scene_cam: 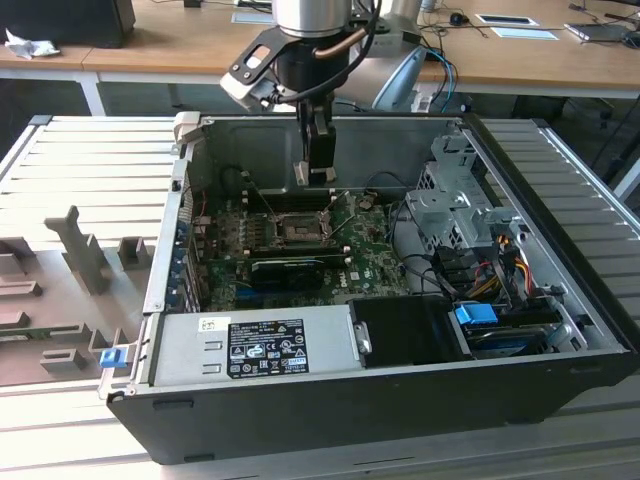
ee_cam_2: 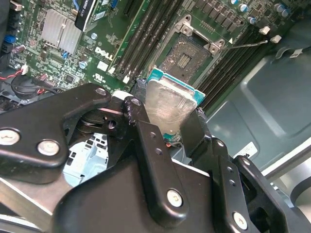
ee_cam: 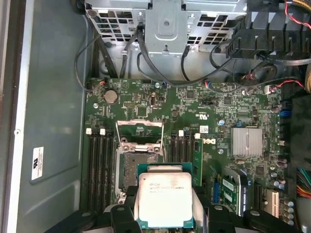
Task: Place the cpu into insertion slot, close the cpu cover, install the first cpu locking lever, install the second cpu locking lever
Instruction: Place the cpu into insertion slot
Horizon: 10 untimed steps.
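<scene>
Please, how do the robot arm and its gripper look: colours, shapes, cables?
The arm ends in a silver-grey cylinder. The gripper is black, with flat linked bars joined by silver screws. A brown cable curves around its upper part.

Print logged by location; nothing transcribed.

- On the power supply [scene_cam: 180, 350]: a black label [scene_cam: 268, 347] with blocks of white text and a row of small marks. Just beside it is a small white sticker [scene_cam: 213, 325] with dark print.
- On the motherboard [ee_cam: 233, 107]: white logo lettering [ee_cam_2: 104, 51] beside the memory slots [ee_cam_2: 146, 29]. Scattered white silk-screen codes are too fine to make out.
- On the cpu [ee_cam: 165, 199]: several lines of dark print across its metal top, seen in the first wrist view.
- On the grey case panel [ee_cam: 53, 121]: a tall white sticker [ee_cam: 37, 162] with black print, illegible.
</scene>
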Tool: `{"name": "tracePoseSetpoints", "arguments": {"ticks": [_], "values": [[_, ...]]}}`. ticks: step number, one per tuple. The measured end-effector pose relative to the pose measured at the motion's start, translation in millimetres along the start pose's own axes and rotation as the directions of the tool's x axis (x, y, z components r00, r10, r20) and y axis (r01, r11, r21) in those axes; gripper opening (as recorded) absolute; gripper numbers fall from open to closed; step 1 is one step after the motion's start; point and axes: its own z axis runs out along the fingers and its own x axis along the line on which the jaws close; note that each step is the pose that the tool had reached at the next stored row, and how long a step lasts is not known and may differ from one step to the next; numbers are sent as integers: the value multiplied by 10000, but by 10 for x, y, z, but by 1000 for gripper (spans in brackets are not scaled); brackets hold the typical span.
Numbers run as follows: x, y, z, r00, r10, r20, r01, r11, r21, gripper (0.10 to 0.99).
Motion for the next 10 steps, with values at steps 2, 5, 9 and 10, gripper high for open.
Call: {"name": "tracePoseSetpoints", "arguments": {"ticks": [2,5,9,10], "values": [[0,-1,18,10000,0,0,0,10000,-1,529],[0,-2,31,10000,0,1,0,10000,1,529],[0,-3,43,10000,0,0,0,10000,0,529],[0,-4,46,10000,0,1,0,10000,0,529]]}}
